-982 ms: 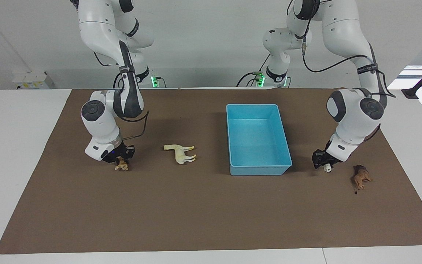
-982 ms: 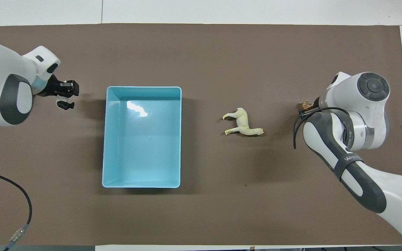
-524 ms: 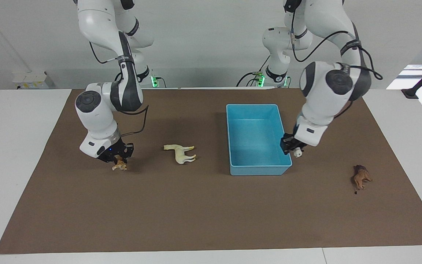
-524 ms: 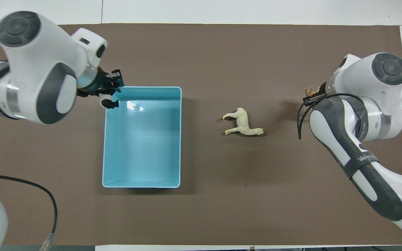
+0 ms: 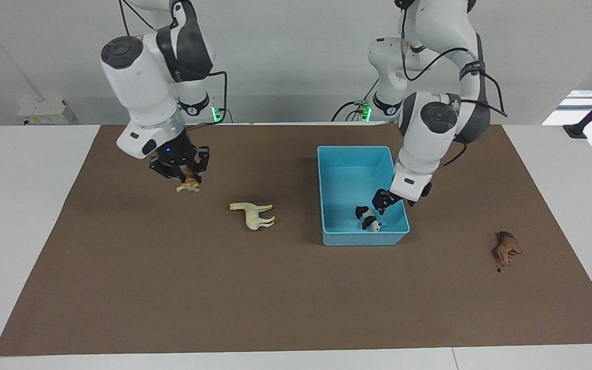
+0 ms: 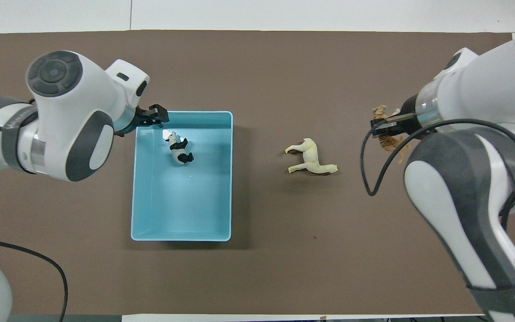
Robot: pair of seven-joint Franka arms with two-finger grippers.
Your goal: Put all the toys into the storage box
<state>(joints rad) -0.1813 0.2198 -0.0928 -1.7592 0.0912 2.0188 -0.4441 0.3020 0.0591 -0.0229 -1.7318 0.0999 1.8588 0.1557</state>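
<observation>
The light-blue storage box [image 5: 363,238] [image 6: 185,203] stands on the brown mat. The black-and-white panda [image 5: 368,218] [image 6: 179,150] lies inside it, in the part farthest from the robots. My left gripper [image 5: 385,200] [image 6: 154,116] is open and empty, low over the box's corner beside the panda. My right gripper [image 5: 183,174] [image 6: 388,129] is shut on the orange striped tiger [image 5: 189,185] [image 6: 392,143] and holds it high over the mat. The cream-white horse [image 5: 253,214] [image 6: 311,158] lies on its side between the box and the tiger. The brown lion [image 5: 505,248] lies toward the left arm's end; the overhead view does not show it.
The brown mat [image 5: 275,298] covers most of the white table. Open mat lies around the box and between the box and the horse.
My left gripper moved over the box and let go of the panda, which now lies in the box. My right gripper rose well above the mat with the tiger.
</observation>
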